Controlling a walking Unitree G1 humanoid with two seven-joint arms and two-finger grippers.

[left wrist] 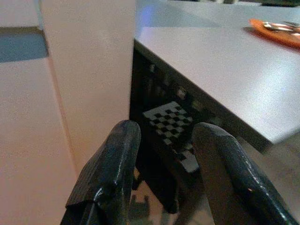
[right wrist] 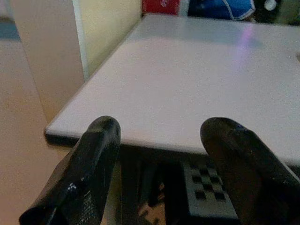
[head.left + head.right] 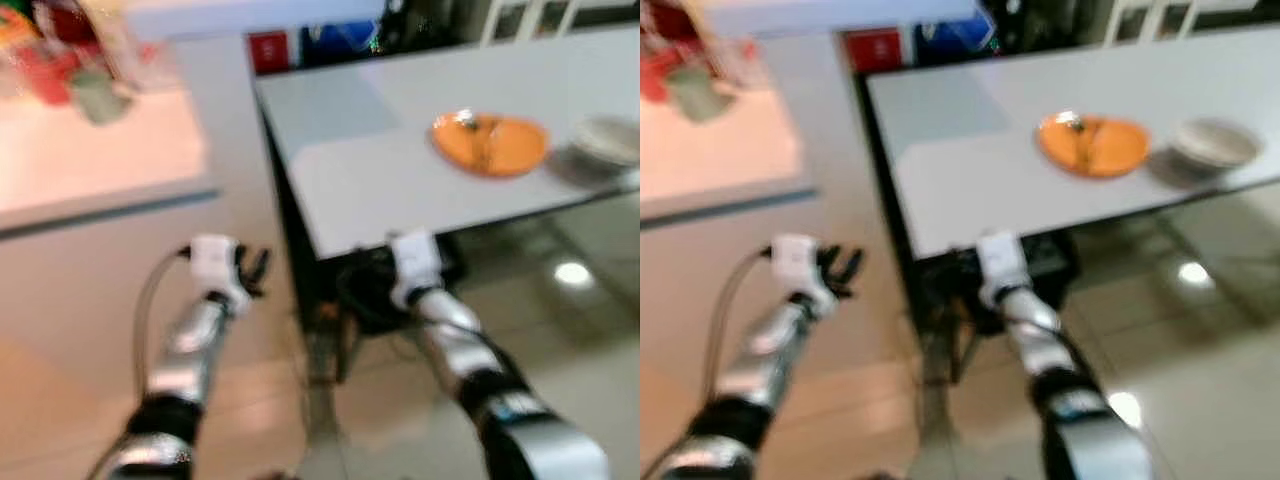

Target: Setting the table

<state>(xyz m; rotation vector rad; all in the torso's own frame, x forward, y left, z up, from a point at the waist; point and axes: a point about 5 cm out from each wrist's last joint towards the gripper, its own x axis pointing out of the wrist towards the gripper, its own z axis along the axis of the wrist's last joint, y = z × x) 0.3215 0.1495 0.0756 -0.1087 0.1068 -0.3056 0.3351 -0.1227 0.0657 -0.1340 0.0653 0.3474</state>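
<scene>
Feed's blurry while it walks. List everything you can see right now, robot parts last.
table: one, white, ahead and to the right
orange plate: one, on the table toward its right, cutlery lying on it
pale bowl: one, on the table, right of the plate
counter: one, pale, on the left, blurred red and green items at its back
checkered board: one, black and white, under the table edge
left gripper: black fingers, open, low before the counter
right gripper: black fingers, open, at the table's near edge

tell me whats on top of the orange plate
Something small and shiny, possibly cutlery, lies on the orange plate on the white table. The blur hides what exactly. A pale bowl sits beside it.
</scene>
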